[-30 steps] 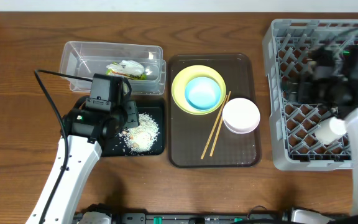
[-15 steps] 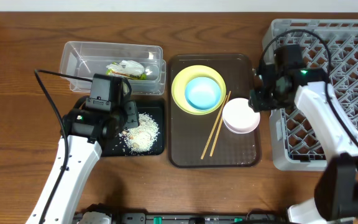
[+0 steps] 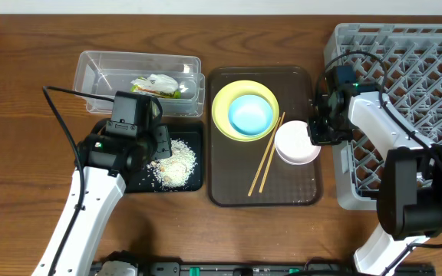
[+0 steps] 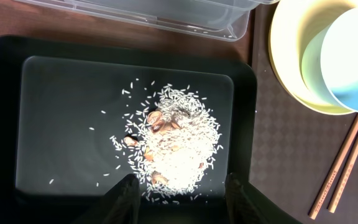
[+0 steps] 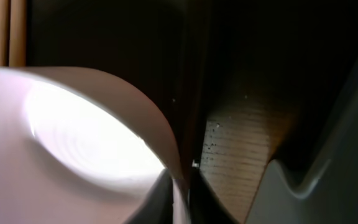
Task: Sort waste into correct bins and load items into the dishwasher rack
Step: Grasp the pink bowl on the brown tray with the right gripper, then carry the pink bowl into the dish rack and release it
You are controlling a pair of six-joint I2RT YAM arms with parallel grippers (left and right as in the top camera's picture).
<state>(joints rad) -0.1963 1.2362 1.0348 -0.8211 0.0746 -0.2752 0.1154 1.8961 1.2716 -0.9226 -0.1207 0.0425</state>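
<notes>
White bowl (image 3: pixel 296 143) clamped by right gripper (image 3: pixel 314 136); left gripper (image 4: pixel 179 193) apart; 2 chopsticks (image 3: pixel 267 153), 1 plate (image 3: pixel 220 112).

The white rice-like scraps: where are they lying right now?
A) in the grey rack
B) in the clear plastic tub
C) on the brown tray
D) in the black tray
D: the left wrist view shows the rice scraps heaped on the floor of the black tray, while the clear tub next to it holds the wrapper.
</notes>
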